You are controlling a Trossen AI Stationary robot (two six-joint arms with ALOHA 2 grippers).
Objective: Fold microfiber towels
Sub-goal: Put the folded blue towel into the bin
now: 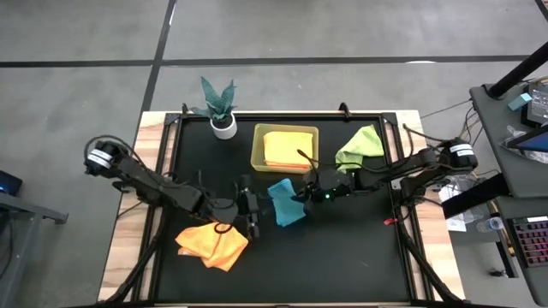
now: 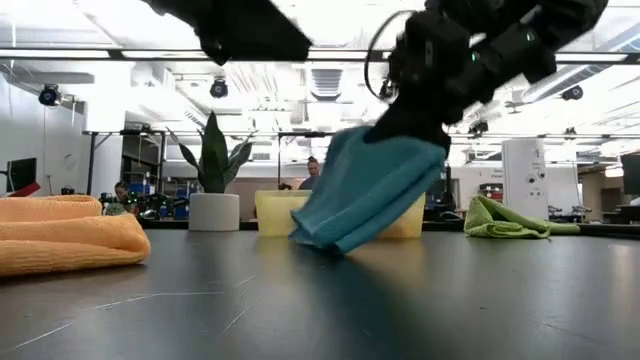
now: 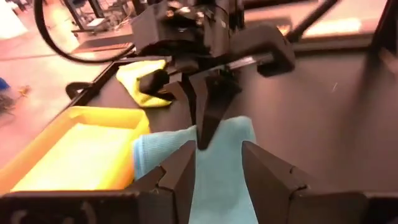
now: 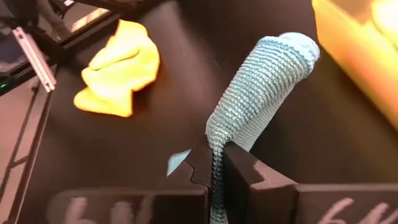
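orange towel (image 1: 212, 244): left crumpled at the near left of the black table (image 1: 342, 257), pretty bunched up, nothing holding it.
left gripper (image 1: 250, 214): parked just past the orange towel, right beside the blue towel's left edge. Fingers (image 3: 264, 177) are seen partly apart with only blue cloth under the gap, nothing pinched.
blue towel (image 1: 286, 203): found mid-table, just in front of the bin. One edge is lifted off the surface and the rest is draped down onto the table, as seen in the low view (image 2: 365, 195).
right gripper (image 1: 301, 193): clamped tight on the blue towel's raised edge, cloth squeezed between the fingers (image 4: 245, 177).
yellow bin (image 1: 285, 147): set behind the blue towel, with a folded orange-yellow towel (image 1: 288, 148) lying inside.
green towel (image 1: 360, 146): heaped to the right of the bin, untouched.
potted plant (image 1: 221, 107): stood at the far edge, left of the bin.
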